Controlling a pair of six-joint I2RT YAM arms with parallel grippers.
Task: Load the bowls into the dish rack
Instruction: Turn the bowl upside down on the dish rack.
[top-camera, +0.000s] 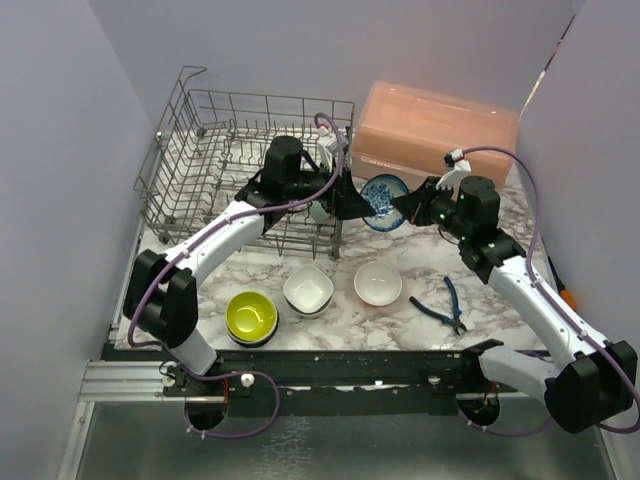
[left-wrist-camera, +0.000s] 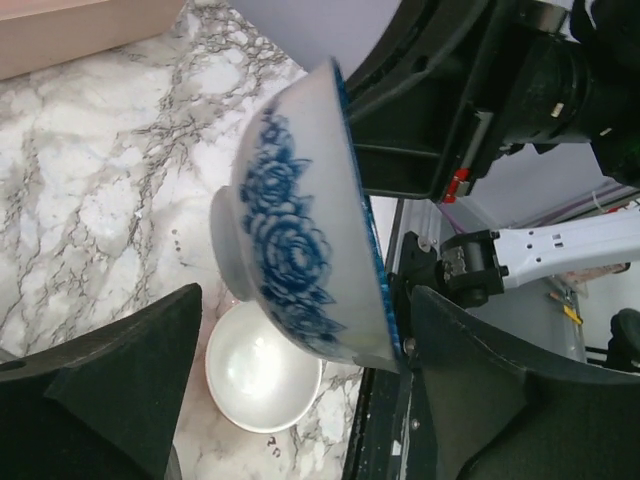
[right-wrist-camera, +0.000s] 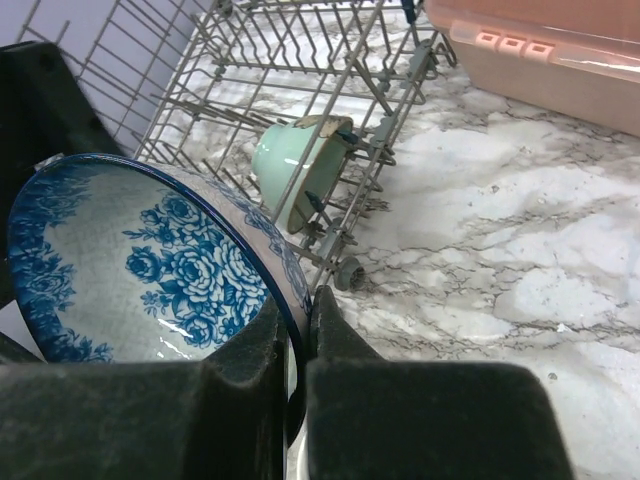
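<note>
Marble table (top-camera: 400, 312) bore the rack (top-camera: 200, 165) at back left, a teal bowl (right-wrist-camera: 290, 170) tipped on its side in its near right corner. In front sat a lime bowl (top-camera: 251, 315) and a white bowl (top-camera: 308, 289). The left gripper (top-camera: 352, 203) stood spread, facing the patterned bowl (top-camera: 383, 203). This bowl hung in the air just right of the rack, pinched at its rim by the right gripper (top-camera: 405, 207).

white bowl with blue roses (top-camera: 383, 203), pale teal bowl (right-wrist-camera: 290, 175), lime-yellow bowl (top-camera: 251, 315), grey rack (top-camera: 163, 152).
</note>
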